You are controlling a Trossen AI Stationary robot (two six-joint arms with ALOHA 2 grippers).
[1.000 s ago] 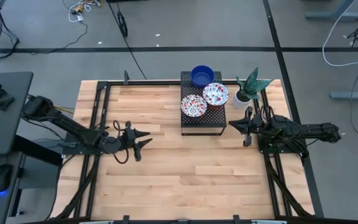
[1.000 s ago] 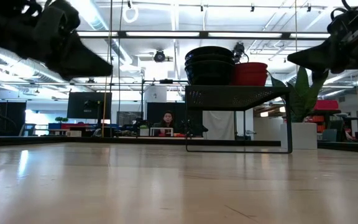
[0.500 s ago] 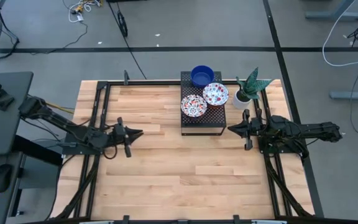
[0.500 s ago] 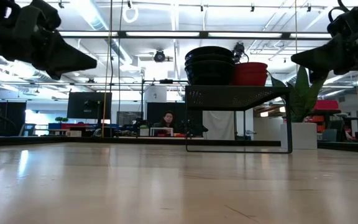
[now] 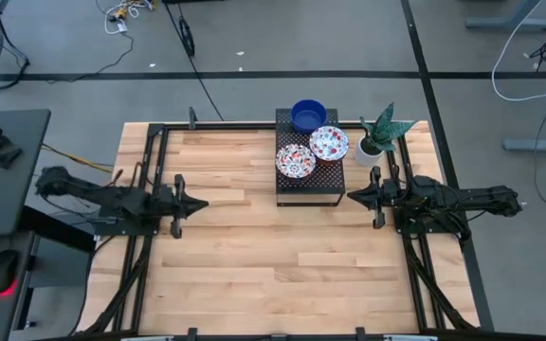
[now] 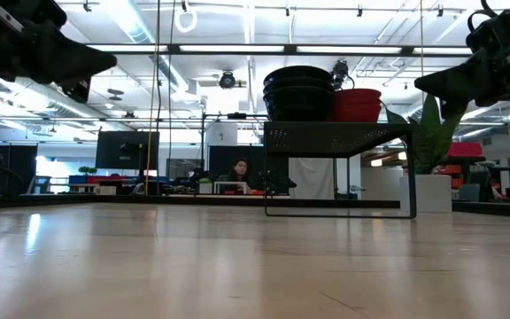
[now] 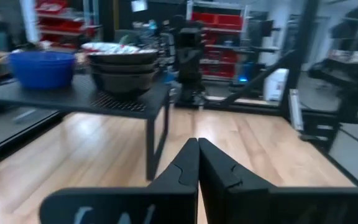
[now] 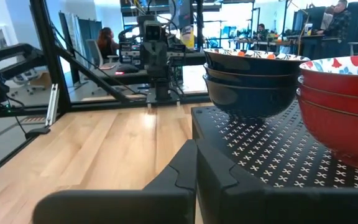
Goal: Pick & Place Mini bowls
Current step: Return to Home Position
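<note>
Three stacks of mini bowls [image 5: 329,144] fill the shelf [image 5: 311,189] between the left fingers [image 5: 193,201] and right fingers [image 5: 358,195], which hang pinched together and empty, the sorting seemingly done.

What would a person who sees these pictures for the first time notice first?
First the black shelf at the far middle of the table, bearing three bowl stacks: a blue stack at the back, two floral stacks in front. A potted plant stands to its right, and the left hand and right hand hang shut on either side.
</note>
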